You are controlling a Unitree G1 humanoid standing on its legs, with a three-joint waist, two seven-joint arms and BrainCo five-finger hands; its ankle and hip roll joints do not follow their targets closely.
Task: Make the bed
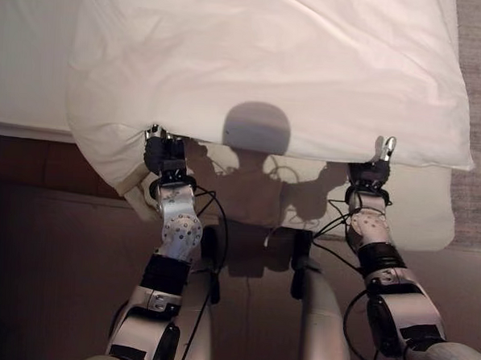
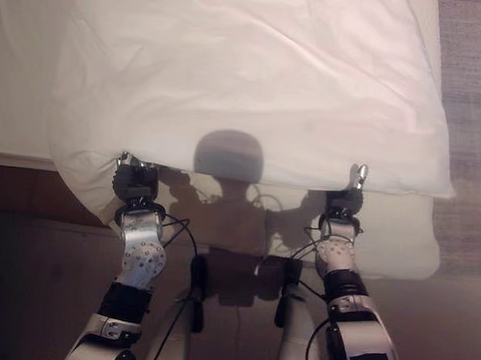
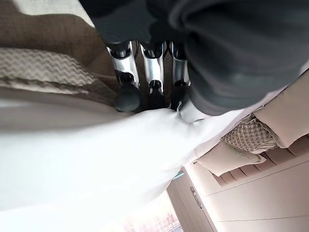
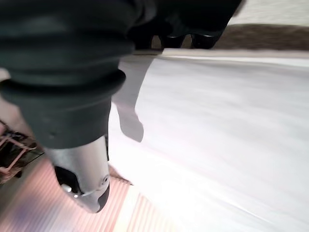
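A white duvet is lying spread across the bed, its near edge hanging over the mattress side. At that edge's left corner, the left hand is clutching the fabric with curled fingers; toward the right end, the right hand is open at the hem.

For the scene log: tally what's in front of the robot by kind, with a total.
White duvet, held by its near edge: 1
Bed underneath: 1
Patterned cushions: 1
Robot hands on the duvet edge: 2, left hand and right hand
Total: 5
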